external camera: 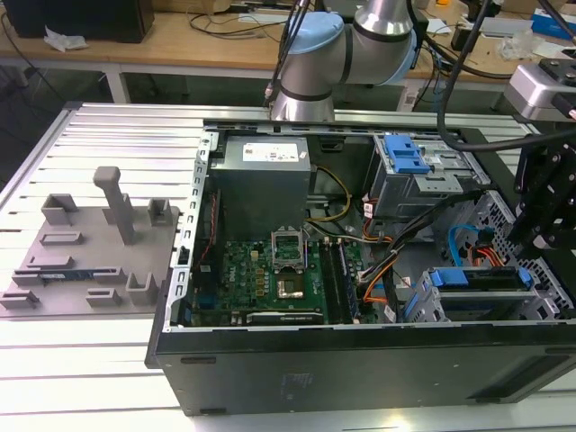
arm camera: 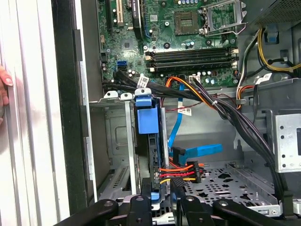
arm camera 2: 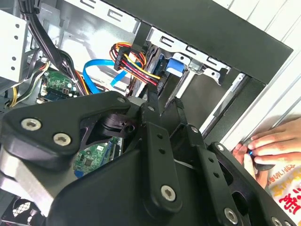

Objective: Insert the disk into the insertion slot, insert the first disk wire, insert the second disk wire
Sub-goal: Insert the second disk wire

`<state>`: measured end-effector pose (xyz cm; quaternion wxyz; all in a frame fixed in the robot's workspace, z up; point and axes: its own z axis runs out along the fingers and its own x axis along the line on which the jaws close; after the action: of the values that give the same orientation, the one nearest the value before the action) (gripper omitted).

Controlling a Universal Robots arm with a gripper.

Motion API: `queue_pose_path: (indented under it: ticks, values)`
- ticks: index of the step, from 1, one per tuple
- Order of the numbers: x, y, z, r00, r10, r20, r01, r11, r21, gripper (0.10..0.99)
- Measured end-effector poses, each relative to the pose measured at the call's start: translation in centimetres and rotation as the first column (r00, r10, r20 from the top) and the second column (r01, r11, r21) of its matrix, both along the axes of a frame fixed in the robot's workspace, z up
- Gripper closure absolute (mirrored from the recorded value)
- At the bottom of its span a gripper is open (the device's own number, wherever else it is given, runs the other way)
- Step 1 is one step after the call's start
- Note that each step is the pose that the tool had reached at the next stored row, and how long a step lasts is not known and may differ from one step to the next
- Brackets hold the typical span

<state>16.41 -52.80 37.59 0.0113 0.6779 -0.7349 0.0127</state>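
Observation:
The disk (external camera: 477,279), silver in a blue carrier, sits inside the insertion slot (external camera: 423,301), the low bay of the grey perforated cage. In the first wrist view the disk (arm camera: 146,120) shows edge-on within the cage (arm camera: 120,141). My gripper (arm camera: 162,188) stands at the disk's rear edge, part open beside the plug end of the red, yellow and black wire (arm camera: 181,172). In the second wrist view the same wire bundle (arm camera 2: 136,63) runs down to the gripper (arm camera 2: 164,101) beside the blue carrier (arm camera 2: 176,66). A flat blue wire (arm camera: 200,150) lies loose beside the disk.
A person's hands are beyond the case's outer edge. The taller cage with a blue latch (external camera: 405,157), the power supply (external camera: 261,175) and the motherboard (external camera: 270,270) fill the open case. Black cable bundles (arm camera: 244,127) cross nearby. A grey fixture (external camera: 90,243) lies on the exterior view's left.

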Motion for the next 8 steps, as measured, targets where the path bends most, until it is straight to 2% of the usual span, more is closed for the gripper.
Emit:
queue_pose_path:
  ticks: [5, 8]
  values:
    - [-0.06, 0.18, 0.15, 1.0, 0.0, 0.0, 0.0, 1.0, 0.0, 0.784]
    - [-0.17, 0.42, 0.55, 1.0, 0.0, 0.0, 0.0, 1.0, -0.002, 0.784]
